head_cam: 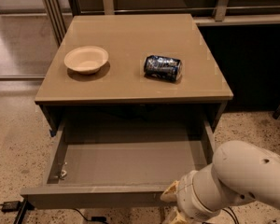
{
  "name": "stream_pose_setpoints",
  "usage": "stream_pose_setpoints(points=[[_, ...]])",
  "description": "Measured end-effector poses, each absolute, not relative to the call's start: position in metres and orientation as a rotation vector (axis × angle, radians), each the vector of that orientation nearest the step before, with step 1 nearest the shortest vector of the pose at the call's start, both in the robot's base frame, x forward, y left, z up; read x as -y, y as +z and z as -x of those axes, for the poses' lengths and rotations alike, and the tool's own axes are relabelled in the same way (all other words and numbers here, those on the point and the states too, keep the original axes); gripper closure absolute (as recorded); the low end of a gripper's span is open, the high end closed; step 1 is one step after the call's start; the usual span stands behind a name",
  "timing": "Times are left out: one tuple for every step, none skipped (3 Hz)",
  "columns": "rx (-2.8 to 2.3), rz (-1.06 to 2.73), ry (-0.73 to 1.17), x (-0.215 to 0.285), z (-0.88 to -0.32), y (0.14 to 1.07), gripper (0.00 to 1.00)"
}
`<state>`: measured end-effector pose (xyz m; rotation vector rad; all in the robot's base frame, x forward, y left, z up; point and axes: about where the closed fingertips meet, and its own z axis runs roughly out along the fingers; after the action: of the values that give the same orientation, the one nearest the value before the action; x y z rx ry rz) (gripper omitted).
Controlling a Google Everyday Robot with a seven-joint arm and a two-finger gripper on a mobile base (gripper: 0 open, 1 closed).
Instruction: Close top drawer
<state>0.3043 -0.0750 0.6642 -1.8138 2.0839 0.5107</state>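
Observation:
The top drawer stands pulled far out of the tan cabinet, and its grey inner tray is bare apart from a small pale scrap at the front left corner. Its flat front panel runs along the lower edge of the view. My white arm comes in from the lower right, and its tan gripper sits just before the right end of the front panel. My gripper is in view at the lower right.
On the cabinet top stand a cream bowl at the left and a dark blue can lying on its side at the right. A metal rail stands behind at the left. A cable lies on the speckled floor at the lower left.

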Motion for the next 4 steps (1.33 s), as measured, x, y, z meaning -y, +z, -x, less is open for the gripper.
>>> stream_pose_setpoints(points=[[-2.086,1.809,0.482,0.078,-0.324,0.65,0.0],[-2.086,1.809,0.482,0.079,-0.321,0.65,0.0],[-2.027,1.83,0.463,0.075,-0.361,0.647,0.16],[-1.945,1.862,0.44,0.073,-0.418,0.643,0.39]])
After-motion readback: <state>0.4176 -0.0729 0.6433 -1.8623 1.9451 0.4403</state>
